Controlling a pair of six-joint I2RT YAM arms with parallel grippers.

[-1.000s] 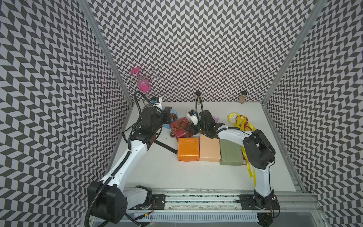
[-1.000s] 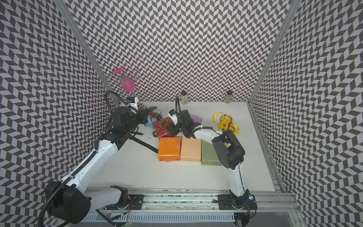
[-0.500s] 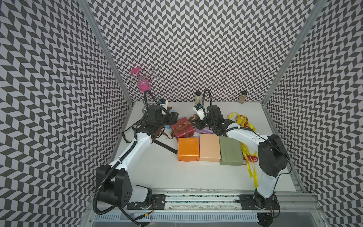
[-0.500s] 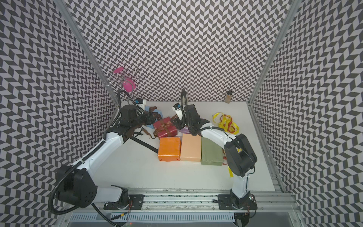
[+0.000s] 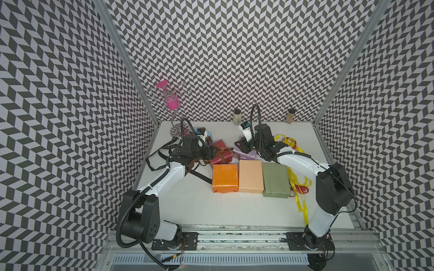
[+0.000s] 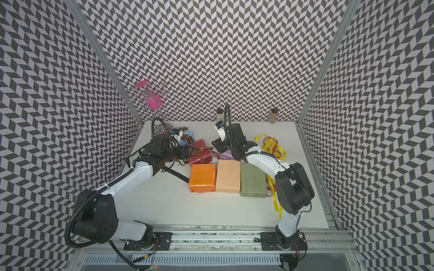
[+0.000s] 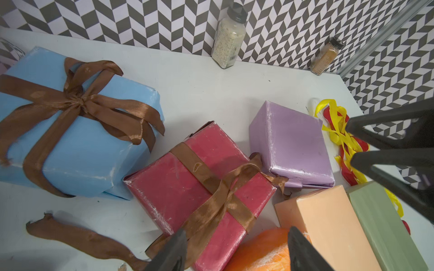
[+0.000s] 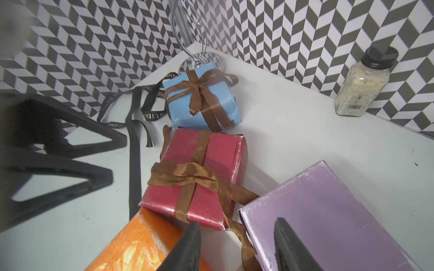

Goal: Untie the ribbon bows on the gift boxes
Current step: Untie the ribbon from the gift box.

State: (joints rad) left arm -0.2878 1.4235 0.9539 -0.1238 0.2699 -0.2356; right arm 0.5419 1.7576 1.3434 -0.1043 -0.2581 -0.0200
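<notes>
The dark red gift box (image 7: 178, 187) lies between the light blue box (image 7: 94, 145) and the lilac box (image 7: 293, 140). Its brown ribbon (image 8: 185, 173) is loosened, with one tail (image 7: 82, 239) on the table. The blue box's brown bow (image 7: 79, 101) is tied. My left gripper (image 7: 237, 248) is open over the red box's near end, and it shows in a top view (image 5: 210, 152). My right gripper (image 8: 237, 246) is open at the lilac box's edge, and a ribbon tail (image 8: 244, 246) lies loose between its fingers. The orange (image 5: 225, 177), peach (image 5: 250, 176) and olive (image 5: 275, 179) boxes are bare.
A black lettered ribbon (image 5: 162, 150) lies loose by the left wall. Yellow and red ribbons (image 5: 288, 143) are piled at the right. Two spice jars (image 5: 237, 116) (image 5: 290, 116) and a wire stand with a pink glass (image 5: 170, 103) stand at the back.
My left gripper has opened and let go of the brown ribbon, shifting right toward the dark red box. My right arm has straightened and its gripper moved slightly right, toward the lilac box.
</notes>
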